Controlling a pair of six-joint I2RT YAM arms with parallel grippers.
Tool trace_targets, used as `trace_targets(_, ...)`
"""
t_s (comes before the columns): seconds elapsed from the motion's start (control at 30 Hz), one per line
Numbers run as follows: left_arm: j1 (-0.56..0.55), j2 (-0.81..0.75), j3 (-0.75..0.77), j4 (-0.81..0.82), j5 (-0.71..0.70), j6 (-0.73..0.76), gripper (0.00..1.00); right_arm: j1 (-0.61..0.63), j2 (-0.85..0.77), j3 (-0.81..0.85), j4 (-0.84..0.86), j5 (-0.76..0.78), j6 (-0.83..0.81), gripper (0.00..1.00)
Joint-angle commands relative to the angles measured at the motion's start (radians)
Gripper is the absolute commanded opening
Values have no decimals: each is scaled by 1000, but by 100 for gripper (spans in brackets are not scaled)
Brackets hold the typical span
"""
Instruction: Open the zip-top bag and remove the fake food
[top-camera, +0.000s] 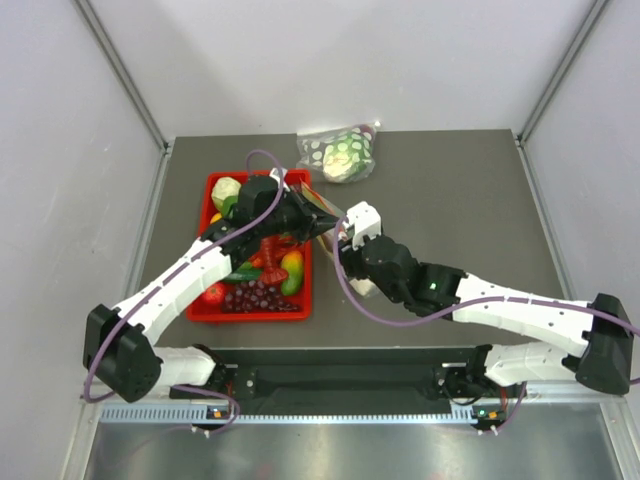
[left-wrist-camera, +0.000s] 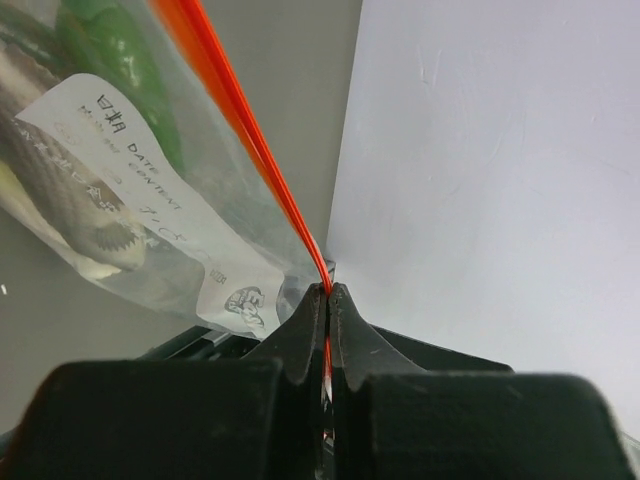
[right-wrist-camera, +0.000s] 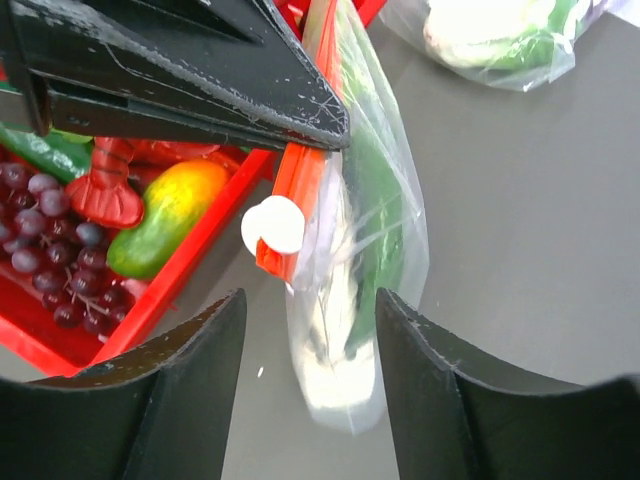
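My left gripper (left-wrist-camera: 328, 292) is shut on the orange-red zip strip (left-wrist-camera: 240, 120) of the zip-top bag (left-wrist-camera: 150, 200), which hangs from it above the table. Through the clear plastic show the white label, a green piece (left-wrist-camera: 120, 60) and a grey fish (left-wrist-camera: 60, 190) of the fake food. In the right wrist view the bag (right-wrist-camera: 375, 230) hangs below the left gripper's black fingers (right-wrist-camera: 200, 90), with a white slider (right-wrist-camera: 273, 224) at the strip's end. My right gripper (right-wrist-camera: 310, 310) is open, its jaws standing either side of the bag's lower end, apart from the plastic. From above, both grippers meet at the bag (top-camera: 322, 207).
A red tray (top-camera: 205, 305) on the left holds purple grapes (top-camera: 255, 297), a mango (right-wrist-camera: 180, 195), a green cucumber and other toy food. A clear dotted bag (top-camera: 340, 152) with a pale round head lies at the table's far edge. White walls enclose the grey table.
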Motion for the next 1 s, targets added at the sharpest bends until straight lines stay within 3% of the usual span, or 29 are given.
trace_targets(0.0,5,-50,-2,92,27,-36,0,2,13,-18,154,28,-34,54)
trace_targets(0.17,3,-65,-23,105,37,-59,0,-19,25,-72,285,31,-58,47)
trace_targets(0.27,5,-77,-43,120,45,-76,0,-47,14,-87,299,31,-45,32)
trace_targets(0.4,5,-97,-66,140,48,-79,0,-108,-33,-107,287,-30,-28,0)
trace_targets(0.57,6,-99,-72,178,62,-58,1,-172,-157,-142,245,-111,-17,0)
trace_targets(0.63,6,-99,-65,181,62,-41,10,-208,-197,-133,189,-173,-14,0)
trace_targets(0.67,8,-99,-62,210,66,-15,29,-218,-210,-127,184,-222,-12,0)
trace_targets(0.8,10,-99,-16,206,51,113,58,-258,-248,-84,58,-329,-11,0)
trace_targets(0.93,16,-120,82,105,-2,348,63,-304,-251,-9,-23,-479,0,0)
trace_targets(0.97,17,-131,93,102,-15,470,63,-314,-247,5,-60,-513,4,0)
